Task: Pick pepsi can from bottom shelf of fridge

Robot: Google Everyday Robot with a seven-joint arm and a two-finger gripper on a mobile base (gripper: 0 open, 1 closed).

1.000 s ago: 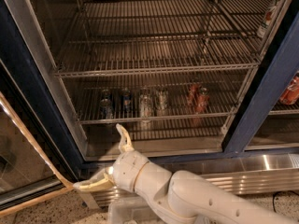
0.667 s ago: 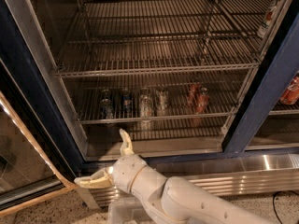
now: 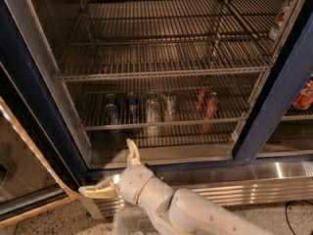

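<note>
The fridge (image 3: 29, 77) stands open in front of me. On its bottom shelf (image 3: 195, 123) stands a row of cans. The pepsi can (image 3: 132, 108) is the blue one left of centre, with a second dark can (image 3: 111, 113) to its left. Two silvery cans (image 3: 152, 111) stand in the middle and two red cans (image 3: 208, 103) to the right. My gripper (image 3: 113, 173) is open and empty, outside the fridge and below the shelf, in front of the kick plate. One finger (image 3: 132, 153) points up and the other points left.
The glass door (image 3: 24, 165) hangs open at the left. A blue frame post (image 3: 279, 97) splits off a right compartment holding a red can (image 3: 304, 95). The steel kick plate (image 3: 244, 182) runs below. The upper racks (image 3: 161, 58) hold only one can, at the right end.
My gripper has sunk slightly and shifted a little to the right; its fingers stay spread. The cans have not moved.
</note>
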